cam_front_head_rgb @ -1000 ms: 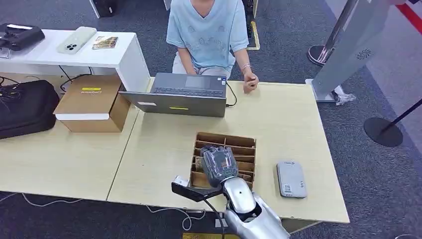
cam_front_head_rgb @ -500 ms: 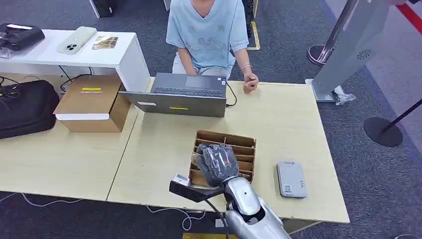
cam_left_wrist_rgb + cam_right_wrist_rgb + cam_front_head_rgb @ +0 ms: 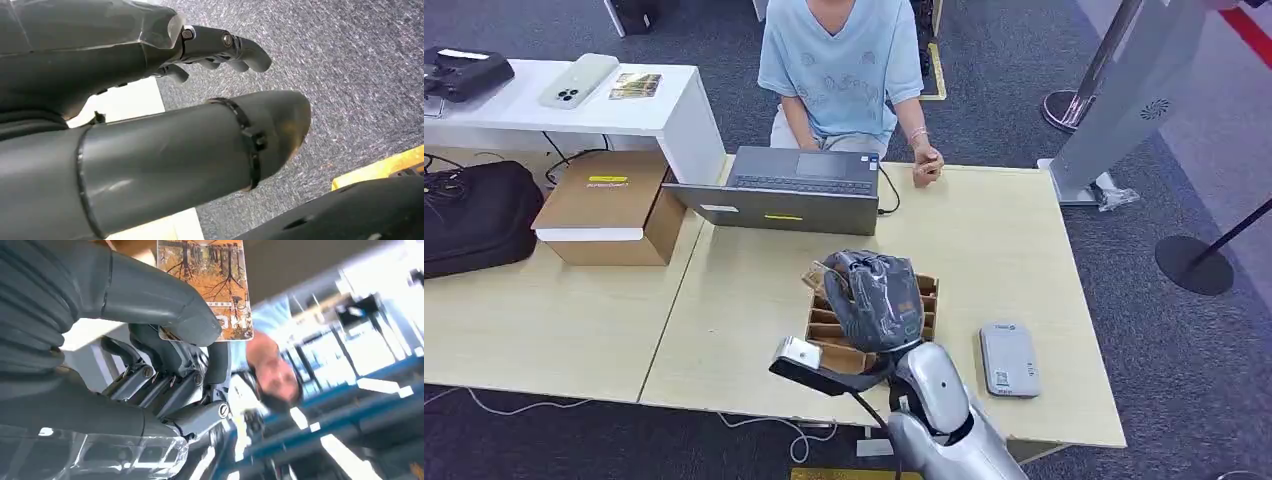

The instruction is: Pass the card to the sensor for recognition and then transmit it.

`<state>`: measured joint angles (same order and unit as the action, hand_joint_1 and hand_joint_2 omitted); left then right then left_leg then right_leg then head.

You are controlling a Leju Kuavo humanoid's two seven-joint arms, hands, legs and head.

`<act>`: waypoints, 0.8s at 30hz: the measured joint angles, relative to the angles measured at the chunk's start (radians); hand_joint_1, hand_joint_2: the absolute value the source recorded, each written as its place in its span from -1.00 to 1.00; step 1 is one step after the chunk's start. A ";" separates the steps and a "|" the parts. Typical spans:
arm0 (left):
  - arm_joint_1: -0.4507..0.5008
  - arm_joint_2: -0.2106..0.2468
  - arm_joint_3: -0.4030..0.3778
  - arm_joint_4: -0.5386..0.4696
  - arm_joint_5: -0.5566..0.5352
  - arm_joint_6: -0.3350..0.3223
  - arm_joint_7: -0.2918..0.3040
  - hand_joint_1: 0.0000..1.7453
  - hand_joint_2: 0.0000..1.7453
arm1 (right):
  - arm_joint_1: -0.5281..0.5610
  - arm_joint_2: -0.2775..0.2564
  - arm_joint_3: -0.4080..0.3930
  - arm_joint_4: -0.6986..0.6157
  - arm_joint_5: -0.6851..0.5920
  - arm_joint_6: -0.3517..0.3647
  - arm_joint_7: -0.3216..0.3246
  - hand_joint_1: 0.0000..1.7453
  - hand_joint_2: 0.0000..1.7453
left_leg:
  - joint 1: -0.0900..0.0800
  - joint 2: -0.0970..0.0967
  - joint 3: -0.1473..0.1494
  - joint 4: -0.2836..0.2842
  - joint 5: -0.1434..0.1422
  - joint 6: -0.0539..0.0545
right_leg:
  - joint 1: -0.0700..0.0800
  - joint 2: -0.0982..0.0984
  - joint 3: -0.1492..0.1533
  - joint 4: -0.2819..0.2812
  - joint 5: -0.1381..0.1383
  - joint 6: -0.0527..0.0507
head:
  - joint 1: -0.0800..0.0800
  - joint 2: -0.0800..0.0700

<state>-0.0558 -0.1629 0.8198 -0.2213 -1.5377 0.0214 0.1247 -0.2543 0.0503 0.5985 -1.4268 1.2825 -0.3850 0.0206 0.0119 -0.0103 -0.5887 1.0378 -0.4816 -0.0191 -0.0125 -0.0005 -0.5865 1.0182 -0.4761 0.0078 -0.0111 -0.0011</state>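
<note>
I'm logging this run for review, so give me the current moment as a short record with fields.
right hand: above the slotted cardboard box, holds the card
card: tree picture, pinched under the thumb
left hand: hangs over carpet, holds nothing
sensor: grey, flat on the table, right of the box
person: seated behind the laptop

Right hand [image 3: 876, 300]: my thumb and fingers pinch the card [image 3: 210, 277], raised over the table.
Left hand [image 3: 165, 100]: hangs open, holding nothing.

laptop [image 3: 789, 190], cardboard box [image 3: 609, 207], black bag [image 3: 476, 216]
</note>
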 joint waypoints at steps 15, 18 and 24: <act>-0.001 0.007 -0.019 0.000 -0.003 -0.008 -0.019 -1.00 -1.00 | -0.324 -0.014 -0.014 0.063 0.017 0.042 -0.050 1.00 1.00 | 0.000 0.001 0.000 0.000 0.001 -0.001 | 0.000 0.001 0.000 0.001 0.001 -0.001 | 0.000 0.000; -0.002 0.009 -0.028 0.000 -0.003 -0.010 -0.023 -1.00 -1.00 | -0.444 -0.006 -0.014 0.174 -0.011 0.108 -0.086 1.00 1.00 | 0.000 0.001 0.000 0.000 0.002 -0.002 | 0.000 0.001 0.000 0.001 0.001 -0.001 | 0.000 0.000; -0.004 0.016 -0.046 0.000 -0.003 -0.021 -0.024 -1.00 -1.00 | -0.644 0.022 -0.019 0.424 -0.036 0.165 -0.116 1.00 1.00 | 0.000 -0.001 0.000 0.000 0.003 -0.002 | 0.000 0.000 0.000 0.002 0.001 -0.001 | 0.000 0.000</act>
<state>-0.0595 -0.1465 0.7740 -0.2213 -1.5412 0.0004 0.1011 -0.8987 0.0721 0.5798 -1.0027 1.2463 -0.2197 -0.0950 0.0120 -0.0108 -0.5887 1.0380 -0.4787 -0.0211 -0.0125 -0.0007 -0.5866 1.0199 -0.4750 0.0067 -0.0114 -0.0011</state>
